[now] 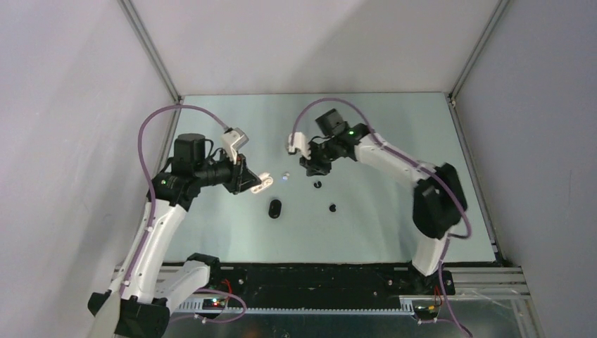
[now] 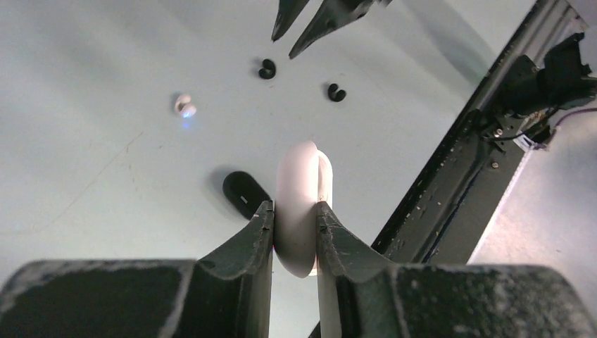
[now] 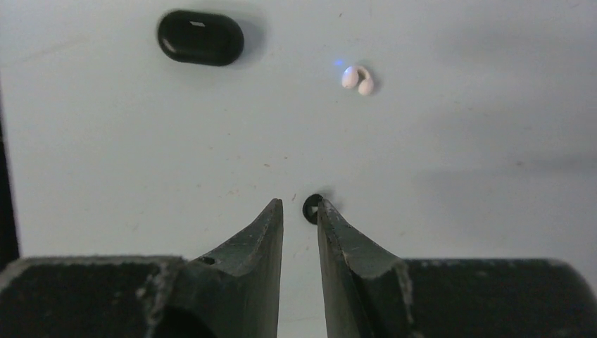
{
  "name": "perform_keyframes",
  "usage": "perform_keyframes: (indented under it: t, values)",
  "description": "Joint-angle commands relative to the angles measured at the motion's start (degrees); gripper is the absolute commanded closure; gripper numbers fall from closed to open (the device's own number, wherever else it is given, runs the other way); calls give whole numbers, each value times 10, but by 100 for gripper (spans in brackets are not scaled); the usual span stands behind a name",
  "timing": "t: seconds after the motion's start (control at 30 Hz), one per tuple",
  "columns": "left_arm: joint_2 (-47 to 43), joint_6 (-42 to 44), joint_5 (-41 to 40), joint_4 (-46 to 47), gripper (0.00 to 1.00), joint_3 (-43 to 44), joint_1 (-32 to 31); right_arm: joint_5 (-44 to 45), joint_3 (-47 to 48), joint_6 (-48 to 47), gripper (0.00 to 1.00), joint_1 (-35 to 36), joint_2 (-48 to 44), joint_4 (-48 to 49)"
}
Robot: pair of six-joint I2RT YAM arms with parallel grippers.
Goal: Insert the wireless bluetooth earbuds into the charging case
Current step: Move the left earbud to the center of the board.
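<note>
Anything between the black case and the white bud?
Nothing. There is only bare table between the black case and the white bud, clearest in the right wrist view.

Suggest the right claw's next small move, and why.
Probably move the right claw left toward the white bud, which goes with the white case in the left claw. In the right wrist view the black bud sits beside one fingertip, off the middle of the narrow gap, but closing now would not touch it, as the fingers are still well above the table.
</note>
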Motion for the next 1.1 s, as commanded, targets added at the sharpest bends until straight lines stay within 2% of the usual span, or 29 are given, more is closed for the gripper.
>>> perform_keyframes:
  t: [0.0, 0.13, 0.33, 0.6, 0.87, 1.07]
  values:
    - [-27, -9, -13, -16, 100, -11, 31, 81, 58, -30, 71, 35, 81, 18]
    - [-47, -18, -27, -23, 100, -21, 53, 124, 108, 39, 71, 50, 149, 71]
    - [-72, -31, -37, -28, 100, -30, 82, 124, 176, 98, 69, 58, 210, 67]
    - [-75, -45, -31, -29, 100, -29, 114, 151, 222, 124, 68, 70, 269, 78]
    - [-61, -46, -25, -29, 100, -20, 119, 169, 260, 125, 62, 89, 312, 78]
    - [-55, -41, -23, -28, 100, -14, 120, 168, 272, 121, 61, 93, 326, 64]
